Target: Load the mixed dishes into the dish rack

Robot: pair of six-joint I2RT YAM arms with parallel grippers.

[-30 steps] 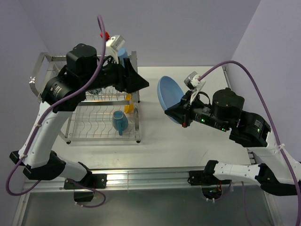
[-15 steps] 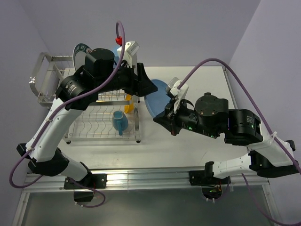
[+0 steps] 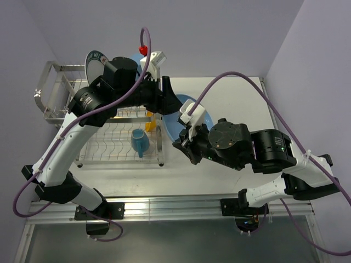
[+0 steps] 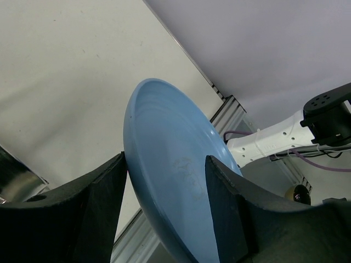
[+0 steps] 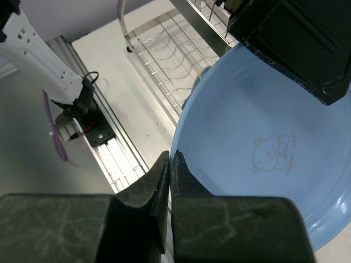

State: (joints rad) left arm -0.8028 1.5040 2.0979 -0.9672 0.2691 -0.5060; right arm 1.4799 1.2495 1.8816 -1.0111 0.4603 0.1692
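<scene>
The plate had travelled left above the tabletop within the last second, from the middle to just right of the rack, and it was carried on edge. The right claw was clamped on its near rim. The left claw, fingers apart, now straddled the far rim, so a handover looked ready. The plate was smooth, glossy blue and shallow, with a faint bear print. The thin chrome-wire rack held a blue mug.

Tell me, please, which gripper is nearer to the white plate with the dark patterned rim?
Left. The left gripper straddles the blue plate beside the rack holding the white plate; the right gripper pinches the blue plate's near edge, farther away.
</scene>
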